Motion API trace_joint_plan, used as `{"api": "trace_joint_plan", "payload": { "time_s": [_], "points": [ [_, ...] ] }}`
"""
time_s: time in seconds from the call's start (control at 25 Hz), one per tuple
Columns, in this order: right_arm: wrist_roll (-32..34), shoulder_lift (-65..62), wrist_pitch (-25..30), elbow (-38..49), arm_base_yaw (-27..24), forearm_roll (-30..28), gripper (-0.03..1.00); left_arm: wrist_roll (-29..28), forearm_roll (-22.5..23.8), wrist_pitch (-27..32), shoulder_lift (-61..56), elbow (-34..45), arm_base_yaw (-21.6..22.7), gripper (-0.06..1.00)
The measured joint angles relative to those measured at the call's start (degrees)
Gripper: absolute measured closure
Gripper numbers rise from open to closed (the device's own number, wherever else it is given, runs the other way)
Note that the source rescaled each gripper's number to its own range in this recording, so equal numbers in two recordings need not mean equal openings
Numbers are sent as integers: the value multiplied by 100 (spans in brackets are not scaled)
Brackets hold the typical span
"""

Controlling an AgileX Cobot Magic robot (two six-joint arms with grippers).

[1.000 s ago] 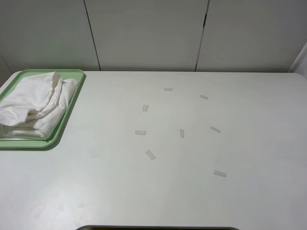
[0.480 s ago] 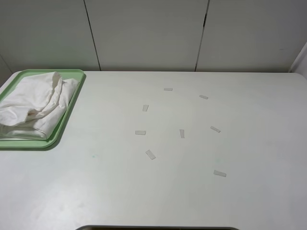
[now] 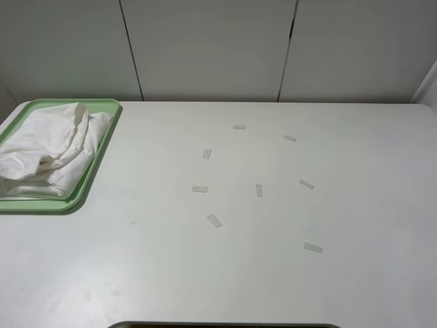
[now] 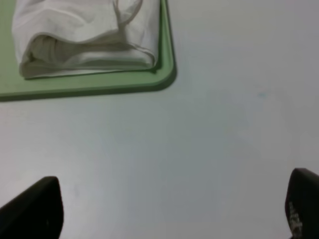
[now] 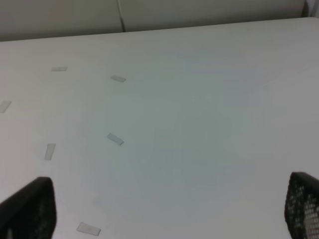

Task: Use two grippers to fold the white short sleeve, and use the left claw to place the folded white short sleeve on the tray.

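The white short sleeve [image 3: 48, 152] lies folded and bunched on the pale green tray [image 3: 95, 164] at the table's far left. It also shows in the left wrist view [image 4: 84, 37], on the tray [image 4: 99, 87]. No arm shows in the exterior high view. My left gripper [image 4: 169, 209] is open and empty, fingertips wide apart above bare table, a short way from the tray's near corner. My right gripper [image 5: 164, 209] is open and empty over the right half of the table.
Several small white tape strips [image 3: 214, 220] lie scattered on the white table [image 3: 225, 273] from the middle to the right; some show in the right wrist view [image 5: 114, 139]. Grey wall panels [image 3: 205, 48] stand behind the table.
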Motion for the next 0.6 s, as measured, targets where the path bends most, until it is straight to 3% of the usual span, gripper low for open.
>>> {"api": "trace_joint_plan", "payload": {
  "time_s": [0.6],
  "points": [
    [0,0,0,0,0,0,-3,491,-159,-282,0,55,0,7]
  ]
}}
